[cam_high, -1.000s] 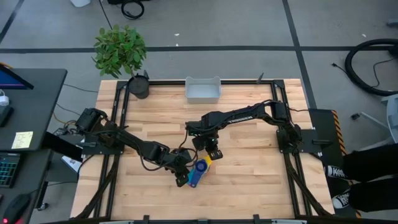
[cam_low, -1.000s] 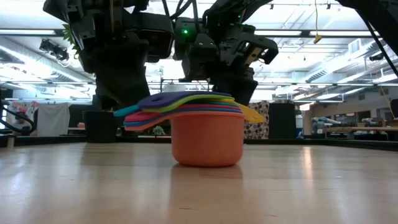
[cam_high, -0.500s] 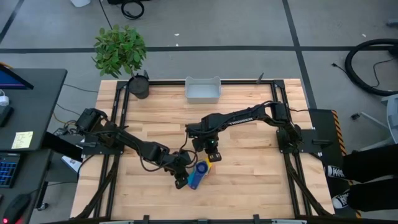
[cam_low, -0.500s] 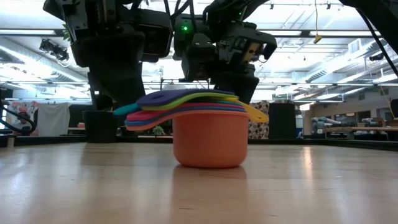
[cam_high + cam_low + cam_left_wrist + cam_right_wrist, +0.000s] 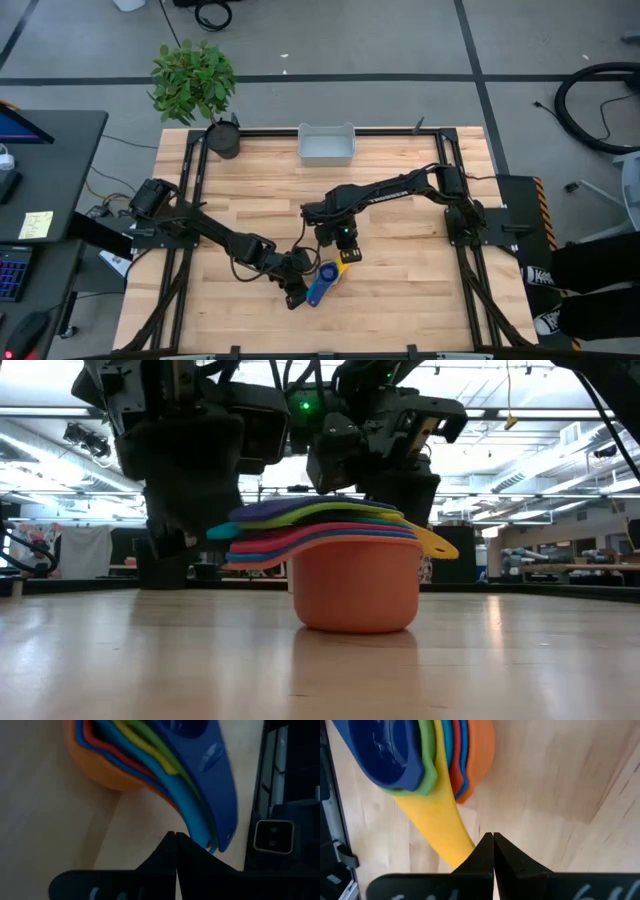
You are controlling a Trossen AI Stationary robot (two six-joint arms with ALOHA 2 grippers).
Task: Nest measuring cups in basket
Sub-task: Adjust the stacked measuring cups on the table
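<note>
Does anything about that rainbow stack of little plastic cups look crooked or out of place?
One thing: in the nested stack of bright plastic measuring cups, the yellow handle juts out on a different side from the other handles, which fan out together. Also, the stack sits on the wooden table, far from the pale grey-white plastic basket. Nothing looks spilled or broken.

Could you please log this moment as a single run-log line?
cups: measuring cups nested, on table | basket: far edge, empty | left hand: shut beside handles | right hand: shut by yellow handle
</note>
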